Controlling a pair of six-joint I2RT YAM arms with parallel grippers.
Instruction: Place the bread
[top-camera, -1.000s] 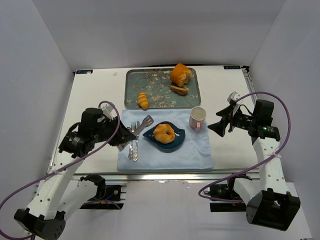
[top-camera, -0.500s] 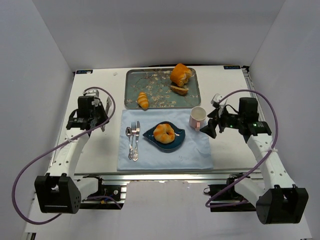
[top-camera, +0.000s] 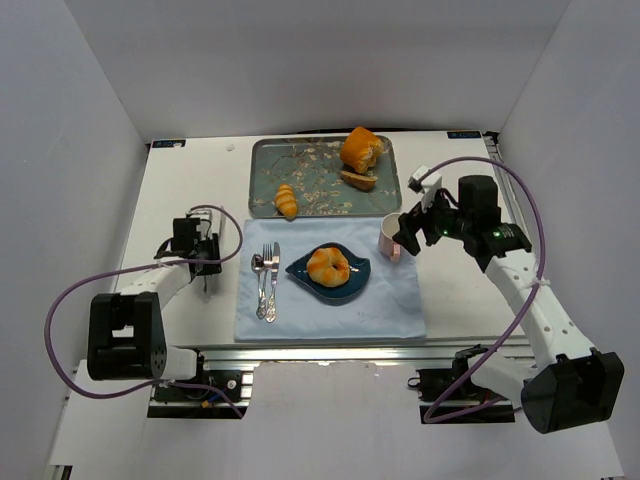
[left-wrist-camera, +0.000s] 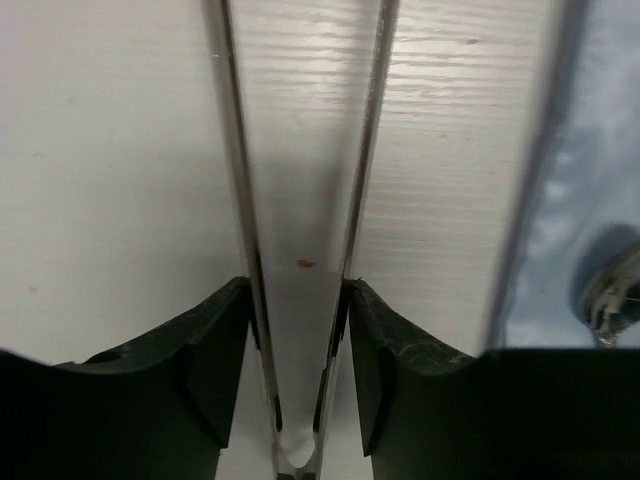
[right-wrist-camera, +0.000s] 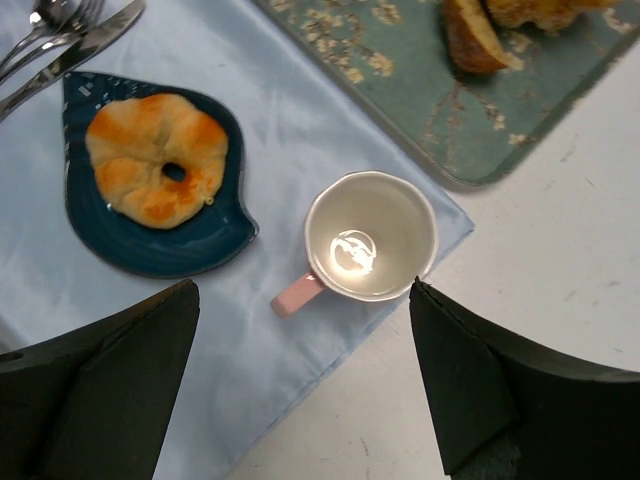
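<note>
The bread is a round knotted golden bun lying on a dark blue leaf-shaped plate on the light blue cloth. In the right wrist view the bread sits on the plate to the upper left of the fingers. My right gripper is open and empty, and it hovers over the pink cup; in its own view the gripper has the cup just ahead. My left gripper is low over bare table left of the cloth. Its jaws stand partly open with metal tongs between them.
A patterned grey-green tray at the back holds a small croissant-like roll and a large orange loaf with a cut slice. A fork, knife and spoon lie on the cloth left of the plate. White walls enclose the table.
My left arm has pulled back leftward from the cutlery and folded down over bare table. My right gripper has moved left, from beside the cloth to over the pink cup.
</note>
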